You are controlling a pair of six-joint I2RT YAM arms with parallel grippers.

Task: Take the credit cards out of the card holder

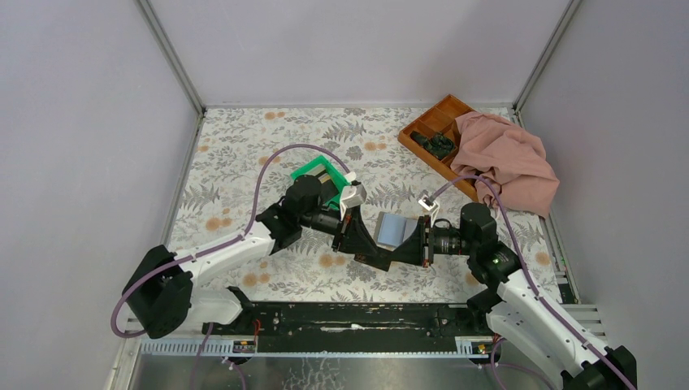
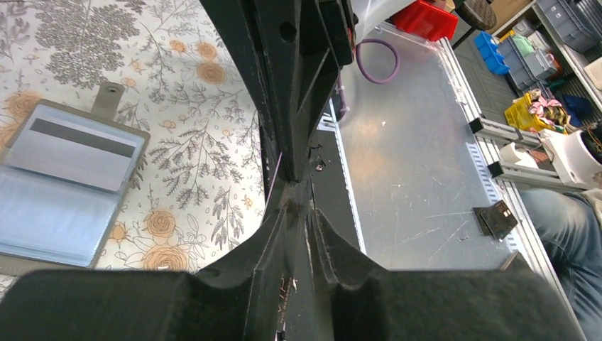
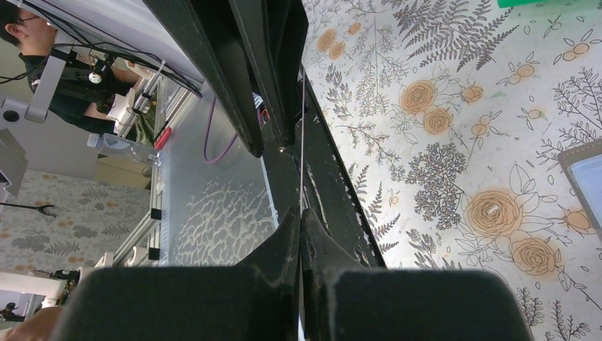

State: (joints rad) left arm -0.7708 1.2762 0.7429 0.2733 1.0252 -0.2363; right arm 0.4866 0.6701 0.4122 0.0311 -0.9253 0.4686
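The card holder (image 1: 396,230) lies open on the floral bench (image 1: 244,146) at mid-frame, with both arms' tips meeting just below it. A striped credit card (image 2: 71,153) sits in its upper pocket, so the emptying looks unfinished. The right fingers (image 3: 277,249) are pressed shut; a thin pale line between them may be a card edge-on. The left fingers (image 2: 263,270) stand nearly together, their hold impossible to tell. The green bin (image 1: 313,169) sits upper left of centre
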